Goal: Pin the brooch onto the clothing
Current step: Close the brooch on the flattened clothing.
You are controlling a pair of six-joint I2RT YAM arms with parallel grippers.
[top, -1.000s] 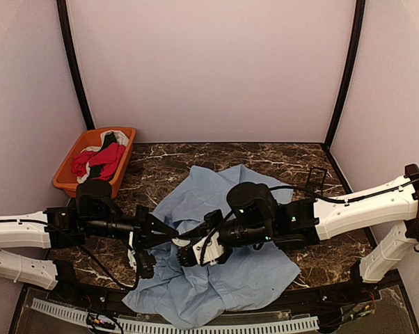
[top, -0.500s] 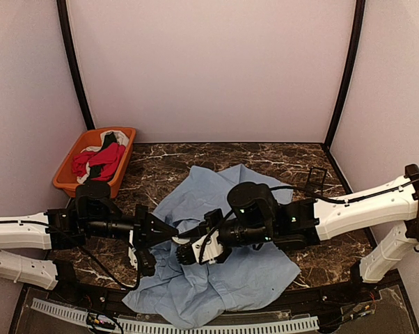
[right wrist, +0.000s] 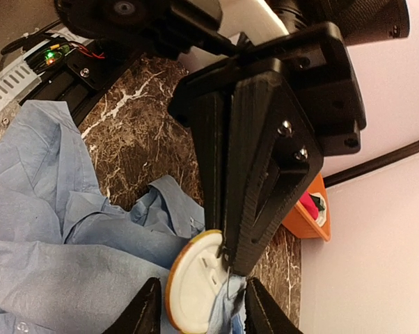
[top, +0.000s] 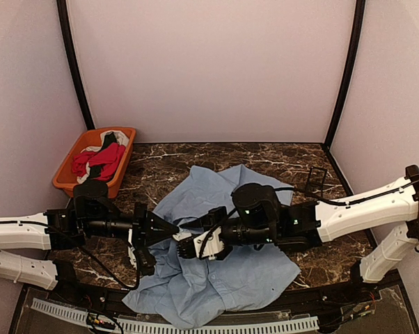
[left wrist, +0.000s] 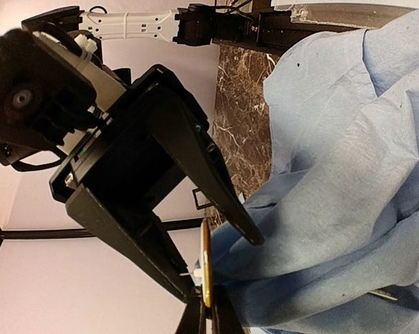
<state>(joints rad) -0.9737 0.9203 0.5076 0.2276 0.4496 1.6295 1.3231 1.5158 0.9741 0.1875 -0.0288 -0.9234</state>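
A light blue shirt (top: 230, 271) lies crumpled on the marble table (top: 161, 163), spreading from the centre toward six o'clock. The left gripper (top: 173, 229) reaches in from nine o'clock and the right gripper (top: 187, 248) from three. Their tips are close together above the shirt's nine o'clock side. An orange basket (top: 67, 177) holding red, black and white garments (top: 98, 160) sits at ten o'clock.

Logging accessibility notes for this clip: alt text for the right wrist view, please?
The left gripper pinches a round white, yellow-rimmed brooch against the light blue shirt on a marble table. The right gripper stands open, a finger either side of it.
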